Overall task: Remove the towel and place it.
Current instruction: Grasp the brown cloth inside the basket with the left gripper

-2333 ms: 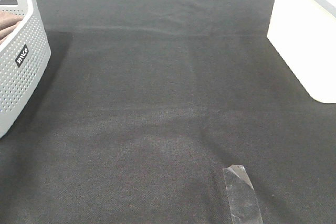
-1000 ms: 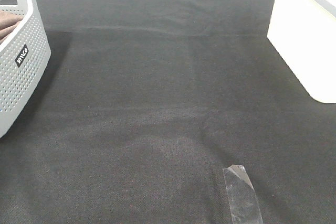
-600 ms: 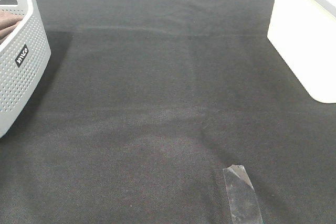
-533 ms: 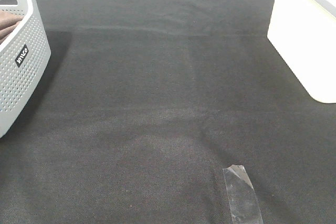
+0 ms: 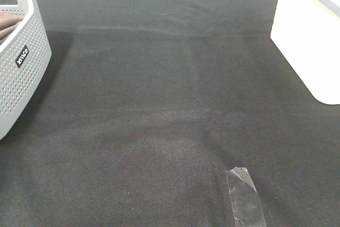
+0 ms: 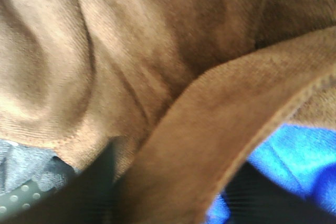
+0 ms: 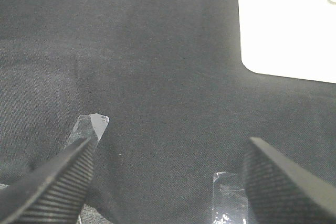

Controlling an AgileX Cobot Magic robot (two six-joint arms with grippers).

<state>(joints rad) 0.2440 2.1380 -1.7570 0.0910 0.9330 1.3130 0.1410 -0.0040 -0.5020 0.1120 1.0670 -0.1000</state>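
Where the black table cloth point(image 5: 170, 104) spreads out, it fills nearly the whole high view as wide, flat dark fabric with faint creases across its far part. Its right edge gives way to a white surface point(image 5: 313, 51) with a rounded corner. At the left edge stands a grey perforated basket point(image 5: 24, 73), partly cut off by the frame and well apart from the white surface, with all the open cloth between them.

The towel point(image 5: 8, 22) lies inside the basket, only a brown sliver showing over the rim from above. In the left wrist view it fills the picture: rust-brown plush, softly rumpled, with one folded band crossing the frame and a stitched hem along its edge. A blue cloth point(image 6: 294, 156) shows beneath that band.

A clear tape strip point(image 5: 244, 195) lies on the near part of the cloth.

The right gripper point(image 7: 168, 182) hovers over the cloth near the tape, its ridged fingers spread wide and holding nothing. The left gripper point(image 6: 173, 203) is only blurred dark shapes beside the towel; whether it grasps the fabric cannot be told.
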